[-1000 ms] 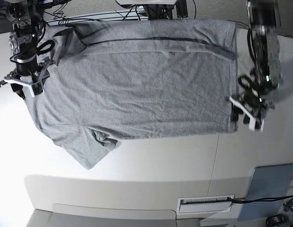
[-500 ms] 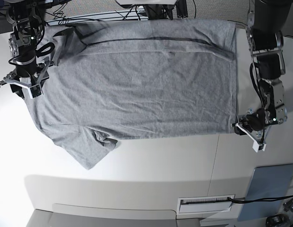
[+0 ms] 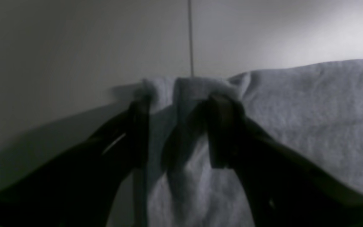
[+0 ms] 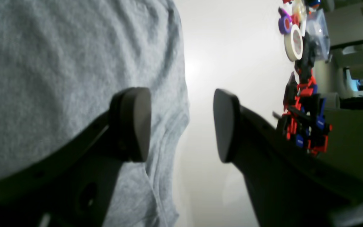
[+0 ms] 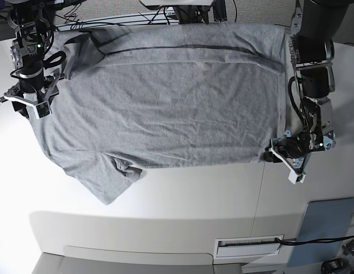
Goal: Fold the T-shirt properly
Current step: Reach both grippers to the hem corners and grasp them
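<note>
Low in the base view, a grey panel (image 5: 330,225) sat at the lower right corner and a labelled strip (image 5: 248,245) beside it, both well apart from the cloth. Above them ran a broad band of bare white table (image 5: 182,194), open room right across the frame's lower middle.

The T-shirt (image 5: 165,103) lay spread flat, plain grey side up, filling the upper half of the frame; one sleeve (image 5: 108,182) poked down toward the lower left. Its hem ran down the right side, and there the left gripper (image 5: 284,161) was down at the hem's lower corner. In the left wrist view that gripper's fingers (image 3: 219,126) stood wide, a bunched fold of the hem corner lying between them, not pinched.

At the left edge of the base view the right gripper (image 5: 24,104) hung at the shirt's shoulder edge. Its wrist view showed the pads (image 4: 134,123) parted, one over the cloth, one over bare table, nothing clamped.

Farthest off, cables (image 5: 108,17) crowded the top edge behind the shirt.
</note>
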